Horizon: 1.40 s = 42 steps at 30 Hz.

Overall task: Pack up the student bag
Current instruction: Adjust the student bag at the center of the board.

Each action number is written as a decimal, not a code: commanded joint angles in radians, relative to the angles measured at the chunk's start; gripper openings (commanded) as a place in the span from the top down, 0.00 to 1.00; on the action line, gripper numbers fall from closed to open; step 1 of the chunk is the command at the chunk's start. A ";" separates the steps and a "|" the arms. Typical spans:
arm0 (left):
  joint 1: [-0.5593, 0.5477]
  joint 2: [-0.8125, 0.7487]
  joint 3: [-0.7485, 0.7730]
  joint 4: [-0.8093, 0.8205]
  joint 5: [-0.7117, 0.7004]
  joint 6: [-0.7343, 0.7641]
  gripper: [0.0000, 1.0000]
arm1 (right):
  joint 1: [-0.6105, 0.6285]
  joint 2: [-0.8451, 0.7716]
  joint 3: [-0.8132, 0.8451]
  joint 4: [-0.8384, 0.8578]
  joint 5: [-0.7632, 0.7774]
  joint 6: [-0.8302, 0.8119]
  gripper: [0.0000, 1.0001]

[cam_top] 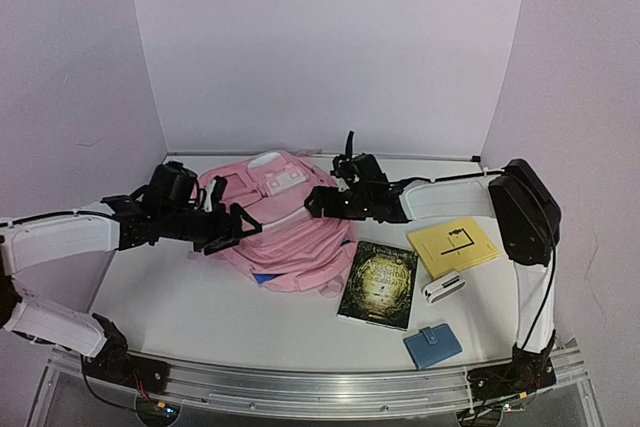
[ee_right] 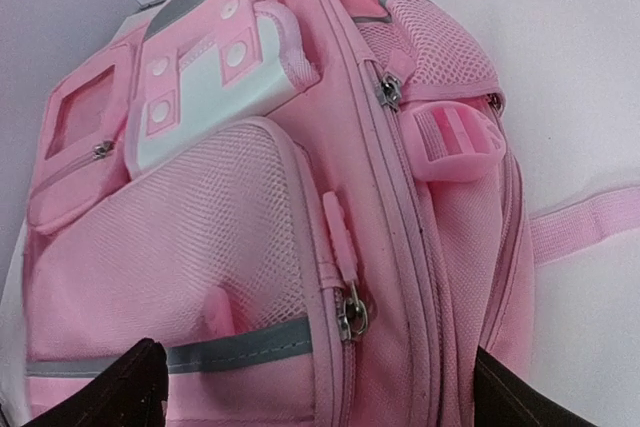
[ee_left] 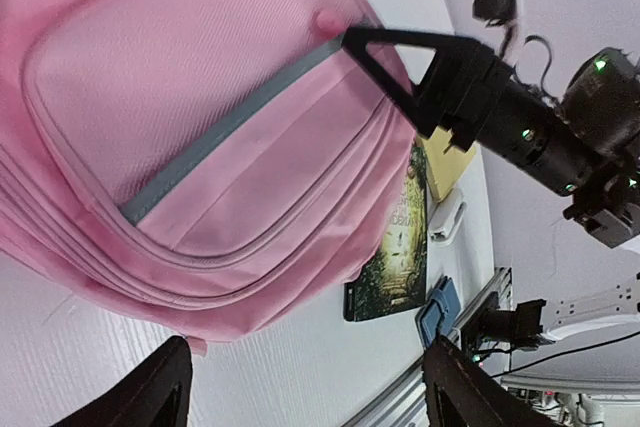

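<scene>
The student bag (cam_top: 280, 232), a big pink backpack with grey trim, lies flat in the middle of the table. My left gripper (cam_top: 225, 232) hangs open at its left side; in the left wrist view the fingers (ee_left: 150, 392) stand wide apart over the bag's (ee_left: 200, 127) lower edge and bare table. My right gripper (cam_top: 315, 202) is open above the bag's right side. The right wrist view shows the bag (ee_right: 230, 217) and a metal zip slider (ee_right: 350, 315) with a pink pull tab between its spread fingers (ee_right: 110, 392), nothing gripped.
Right of the bag lie a dark green book (cam_top: 380, 282), a yellow notebook (cam_top: 455, 244), a small white object (cam_top: 443, 287) and a blue wallet (cam_top: 432, 345). A blue edge (cam_top: 265, 278) peeks from under the bag. White walls enclose the table.
</scene>
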<state>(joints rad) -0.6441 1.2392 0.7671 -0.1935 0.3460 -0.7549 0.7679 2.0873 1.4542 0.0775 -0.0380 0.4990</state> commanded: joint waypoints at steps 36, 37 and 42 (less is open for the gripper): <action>0.601 0.635 0.217 0.292 0.334 -0.019 0.77 | 0.212 -0.218 -0.329 0.005 0.057 0.443 0.23; 0.601 0.625 0.202 0.300 0.334 -0.022 0.83 | 0.211 -0.207 -0.327 0.009 0.058 0.442 0.24; 0.599 0.543 0.108 0.331 0.360 -0.024 1.00 | 0.207 -0.143 -0.287 0.018 0.101 0.406 0.28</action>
<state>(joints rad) -0.0383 1.8679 0.9424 0.0844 0.6445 -0.7737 0.9760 1.8789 1.1130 0.0685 0.0163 0.9341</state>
